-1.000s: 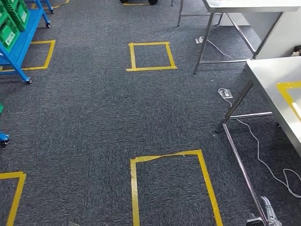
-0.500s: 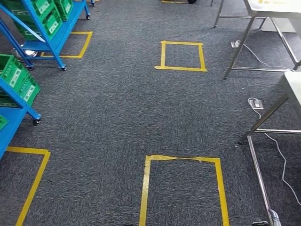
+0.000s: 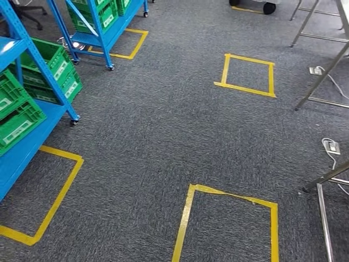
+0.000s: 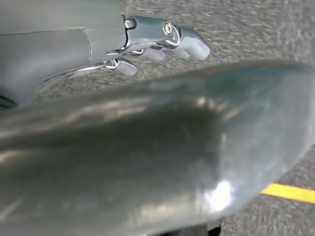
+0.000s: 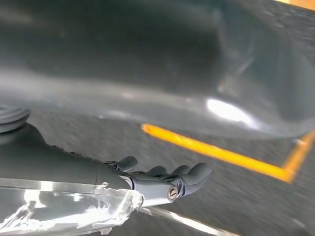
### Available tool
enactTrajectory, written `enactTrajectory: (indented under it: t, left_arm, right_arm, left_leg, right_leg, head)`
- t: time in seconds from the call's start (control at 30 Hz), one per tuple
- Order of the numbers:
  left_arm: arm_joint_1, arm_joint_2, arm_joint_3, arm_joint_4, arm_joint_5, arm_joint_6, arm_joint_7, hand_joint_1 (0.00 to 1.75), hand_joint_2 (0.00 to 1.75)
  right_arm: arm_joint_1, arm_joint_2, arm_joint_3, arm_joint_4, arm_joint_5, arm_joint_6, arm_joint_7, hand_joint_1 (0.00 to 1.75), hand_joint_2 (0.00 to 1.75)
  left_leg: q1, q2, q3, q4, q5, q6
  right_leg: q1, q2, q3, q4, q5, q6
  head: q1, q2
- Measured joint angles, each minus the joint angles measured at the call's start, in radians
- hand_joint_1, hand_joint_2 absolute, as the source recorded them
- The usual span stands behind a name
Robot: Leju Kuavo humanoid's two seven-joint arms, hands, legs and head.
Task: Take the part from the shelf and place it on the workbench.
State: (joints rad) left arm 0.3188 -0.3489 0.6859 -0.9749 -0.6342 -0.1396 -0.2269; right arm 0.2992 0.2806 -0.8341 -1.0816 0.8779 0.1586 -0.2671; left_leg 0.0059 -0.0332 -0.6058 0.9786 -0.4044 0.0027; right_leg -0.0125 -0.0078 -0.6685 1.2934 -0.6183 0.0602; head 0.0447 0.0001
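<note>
Nearest, both arms hung at the robot's sides over the grey carpet (image 3: 164, 136). The left hand (image 4: 159, 42) held nothing, its fingers lightly curled yet apart; the right hand (image 5: 163, 179) was likewise empty, fingers loosely extended and apart above a strip of yellow tape.

Just ahead on the floor lay a yellow tape square (image 3: 228, 224), and a second tape outline (image 3: 45, 191) sat at the foot of the near blue shelf (image 3: 24, 147), off to the robot's left. That shelf carried green bins (image 3: 18, 112); the part itself could not be made out, though it was presumably in one of them. The shelf lay left of and ahead of both hands, well apart from them, so the left arm was the nearer one. More walking and turning leftward seemed needed before any reach.

Farther off stood another blue shelf (image 3: 104, 33), and table legs (image 3: 321, 76) rose at the right.
</note>
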Motion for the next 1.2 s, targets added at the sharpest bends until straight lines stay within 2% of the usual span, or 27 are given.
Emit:
enactTrajectory:
  t: [0.03,0.07,0.1,0.13,0.17,0.2,0.23,0.27,0.3,0.37,0.43,0.47,0.5,0.53,0.57,0.6,0.67,0.73,0.8,0.87,0.93,1.0,1.03,1.07,1.13,1.17,1.2]
  left_arm:
    - [0.011,-0.002,-0.02,-0.012,0.004,0.003,0.011,0.0,0.0]
    - [0.022,-0.004,-0.039,-0.025,0.005,0.003,0.02,0.0,0.0]
    - [0.032,-0.007,-0.058,-0.038,0.006,0.002,0.029,0.0,0.0]
    - [0.039,-0.009,-0.074,-0.051,0.009,0.0,0.036,0.0,0.0]
    - [0.045,-0.01,-0.088,-0.063,0.014,-0.002,0.042,0.0,0.0]
    - [0.051,-0.011,-0.099,-0.073,0.022,-0.003,0.045,0.0,0.0]
    - [0.058,-0.011,-0.108,-0.083,0.031,-0.003,0.047,0.0,0.0]
    - [0.065,-0.012,-0.115,-0.091,0.042,-0.001,0.048,0.0,0.0]
    - [0.074,-0.013,-0.122,-0.099,0.054,0.001,0.048,0.0,0.0]
    - [0.086,-0.013,-0.134,-0.116,0.083,0.004,0.048,0.0,0.0]
    - [0.088,-0.013,-0.147,-0.133,0.105,0.005,0.048,0.0,0.0]
    - [0.088,-0.013,-0.152,-0.139,0.111,0.005,0.048,0.0,0.0]
    - [0.088,-0.013,-0.157,-0.143,0.115,0.004,0.048,0.0,0.0]
    - [0.089,-0.013,-0.161,-0.146,0.117,0.004,0.048,0.0,0.0]
    - [0.091,-0.013,-0.164,-0.148,0.118,0.003,0.048,0.0,0.0]
    - [0.094,-0.012,-0.167,-0.151,0.119,0.002,0.047,0.0,0.0]
    - [0.096,-0.012,-0.173,-0.16,0.12,0.0,0.047,0.0,0.0]
    - [0.099,-0.012,-0.179,-0.168,0.123,-0.002,0.046,0.0,0.0]
    - [0.106,-0.012,-0.182,-0.172,0.126,-0.003,0.046,0.0,0.0]
    - [0.114,-0.013,-0.185,-0.177,0.131,-0.004,0.047,0.0,0.0]
    - [0.116,-0.013,-0.189,-0.182,0.136,-0.005,0.047,0.0,0.0]
    - [0.115,-0.013,-0.194,-0.185,0.139,-0.006,0.047,0.0,0.0]
    - [0.115,-0.014,-0.195,-0.185,0.14,-0.006,0.047,0.0,0.0]
    - [0.116,-0.014,-0.197,-0.185,0.14,-0.006,0.048,0.0,0.0]
    - [0.118,-0.013,-0.2,-0.188,0.142,-0.008,0.049,0.0,0.0]
    - [0.12,-0.012,-0.202,-0.192,0.143,-0.009,0.05,0.0,0.0]
    - [0.122,-0.012,-0.203,-0.196,0.144,-0.01,0.05,0.0,0.0]
  right_arm:
    - [-0.014,0.013,-0.026,0.03,0.017,-0.023,0.0,0.0,0.0]
    - [-0.026,0.024,-0.041,0.061,0.021,-0.055,0.0,0.0,0.0]
    - [-0.034,0.033,-0.045,0.088,0.01,-0.093,0.001,0.0,0.0]
    - [-0.039,0.04,-0.04,0.11,-0.016,-0.127,0.002,0.0,0.0]
    - [-0.039,0.046,-0.031,0.124,-0.051,-0.153,0.002,0.0,0.0]
    - [-0.037,0.051,-0.02,0.132,-0.091,-0.174,-0.001,0.0,0.0]
    - [-0.034,0.054,-0.008,0.136,-0.126,-0.188,-0.007,0.0,0.0]
    - [-0.031,0.056,0.004,0.136,-0.156,-0.2,-0.017,0.0,0.0]
    - [-0.029,0.057,0.016,0.132,-0.181,-0.208,-0.029,0.0,0.0]
    - [-0.021,0.061,0.039,0.115,-0.213,-0.209,-0.052,0.0,0.0]
    - [-0.013,0.064,0.053,0.092,-0.234,-0.198,-0.06,0.0,0.0]
    - [-0.012,0.064,0.057,0.082,-0.243,-0.192,-0.059,0.0,0.0]
    - [-0.012,0.065,0.058,0.074,-0.253,-0.189,-0.056,0.0,0.0]
    - [-0.013,0.065,0.06,0.068,-0.263,-0.186,-0.054,0.0,0.0]
    - [-0.016,0.065,0.061,0.064,-0.272,-0.186,-0.052,0.0,0.0]
    - [-0.017,0.065,0.063,0.062,-0.279,-0.187,-0.05,0.0,0.0]
    - [-0.019,0.066,0.067,0.062,-0.291,-0.194,-0.048,0.0,0.0]
    - [-0.019,0.067,0.069,0.063,-0.298,-0.202,-0.046,0.0,0.0]
    - [-0.019,0.067,0.072,0.063,-0.303,-0.207,-0.044,0.0,0.0]
    - [-0.019,0.067,0.075,0.062,-0.309,-0.213,-0.045,0.0,0.0]
    - [-0.016,0.067,0.076,0.06,-0.316,-0.218,-0.045,0.0,0.0]
    - [-0.013,0.067,0.077,0.056,-0.32,-0.221,-0.045,0.0,0.0]
    - [-0.012,0.067,0.077,0.053,-0.321,-0.222,-0.044,0.0,0.0]
    - [-0.011,0.067,0.077,0.049,-0.321,-0.222,-0.044,0.0,0.0]
    - [-0.008,0.067,0.078,0.036,-0.318,-0.217,-0.045,0.0,0.0]
    - [-0.007,0.068,0.08,0.03,-0.314,-0.211,-0.045,0.0,0.0]
    - [-0.007,0.068,0.081,0.023,-0.308,-0.203,-0.046,0.0,0.0]
  left_leg:
    - [-0.002,-0.015,0.001,0.0,0.0,0.001]
    - [-0.002,-0.029,0.002,0.0,0.0,0.002]
    - [-0.002,-0.045,0.003,0.0,0.0,0.002]
    - [-0.002,-0.06,0.003,0.001,0.001,0.001]
    - [-0.002,-0.074,0.002,0.003,0.001,-0.001]
    - [-0.001,-0.087,-0.001,0.005,0.003,-0.004]
    - [0.001,-0.098,-0.003,0.004,0.007,-0.009]
    - [0.004,-0.109,-0.006,0.003,0.01,-0.015]
    - [0.004,-0.106,-0.008,0.002,0.01,-0.022]
    - [-0.002,-0.056,-0.024,0.04,-0.027,-0.031]
    - [-0.006,0.003,-0.068,0.155,-0.103,-0.036]
    - [-0.006,0.013,-0.092,0.222,-0.134,-0.039]
    - [-0.006,0.018,-0.106,0.269,-0.151,-0.041]
    - [-0.006,0.021,-0.102,0.28,-0.148,-0.043]
    - [-0.006,0.026,-0.078,0.251,-0.128,-0.043]
    - [-0.007,0.036,-0.037,0.187,-0.097,-0.04]
    - [-0.017,0.083,0.047,0.045,-0.05,-0.029]
    - [-0.027,0.11,0.077,-0.02,-0.04,-0.016]
    - [-0.026,0.09,0.073,-0.028,-0.035,-0.004]
    - [-0.019,0.07,0.072,-0.036,-0.027,0.008]
    - [-0.012,0.047,0.072,-0.039,-0.023,0.015]
    - [-0.011,0.022,0.072,-0.038,-0.022,0.017]
    - [-0.009,0.008,0.073,-0.038,-0.024,0.016]
    - [-0.007,-0.007,0.076,-0.037,-0.026,0.013]
    - [-0.001,-0.032,0.081,-0.029,-0.038,0.001]
    - [0.001,-0.043,0.079,-0.017,-0.047,-0.007]
    - [0.001,-0.05,0.075,-0.006,-0.057,-0.013]
  right_leg:
    - [0.001,0.003,-0.007,-0.004,0.015,-0.004]
    - [0.002,0.008,0.005,-0.046,0.047,-0.011]
    - [0.002,0.026,0.033,-0.116,0.087,-0.019]
    - [0.001,0.056,0.064,-0.187,0.119,-0.027]
    - [-0.002,0.082,0.091,-0.245,0.138,-0.029]
    - [-0.003,0.103,0.11,-0.279,0.146,-0.03]
    - [-0.003,0.111,0.117,-0.289,0.144,-0.028]
    - [-0.001,0.102,0.121,-0.293,0.145,-0.027]
    - [0.0,0.09,0.123,-0.295,0.149,-0.03]
    - [-0.001,0.061,0.125,-0.303,0.156,-0.038]
    - [0.0,0.026,0.125,-0.305,0.159,-0.043]
    - [0.001,0.008,0.124,-0.305,0.159,-0.044]
    - [0.002,-0.01,0.124,-0.305,0.158,-0.044]
    - [0.002,-0.027,0.125,-0.305,0.158,-0.044]
    - [0.002,-0.041,0.126,-0.305,0.158,-0.044]
    - [0.003,-0.053,0.127,-0.305,0.158,-0.044]
    - [0.006,-0.074,0.13,-0.304,0.157,-0.042]
    - [0.01,-0.095,0.13,-0.303,0.157,-0.035]
    - [0.011,-0.111,0.129,-0.304,0.155,-0.027]
    - [0.007,-0.071,0.116,-0.273,0.128,-0.019]
    - [0.003,-0.012,0.069,-0.158,0.065,-0.012]
    - [0.001,0.004,0.011,-0.026,0.016,-0.006]
    - [0.0,0.005,-0.001,-0.002,0.017,-0.003]
    - [-0.003,0.006,0.006,-0.018,0.039,0.001]
    - [-0.015,0.017,0.065,-0.138,0.107,0.018]
    - [-0.022,0.029,0.098,-0.204,0.122,0.024]
    - [-0.027,0.039,0.12,-0.245,0.124,0.025]
  head:
    - [0.0,0.0]
    - [0.0,0.0]
    - [0.0,0.0]
    - [0.0,0.0]
    - [0.0,0.0]
    - [-0.001,0.0]
    - [-0.001,0.0]
    - [-0.001,0.0]
    - [-0.001,0.0]
    - [-0.008,0.0]
    - [-0.015,0.0]
    - [-0.015,0.0]
    - [-0.015,0.0]
    - [-0.015,0.0]
    - [-0.016,0.0]
    - [-0.016,0.0]
    - [-0.016,0.0]
    - [-0.014,0.0]
    - [-0.013,0.0]
    - [-0.012,0.0]
    - [-0.01,0.0]
    - [-0.009,0.0]
    - [-0.01,0.0]
    - [-0.01,0.0]
    - [-0.009,0.0]
    - [-0.004,0.0]
    - [0.0,0.0]
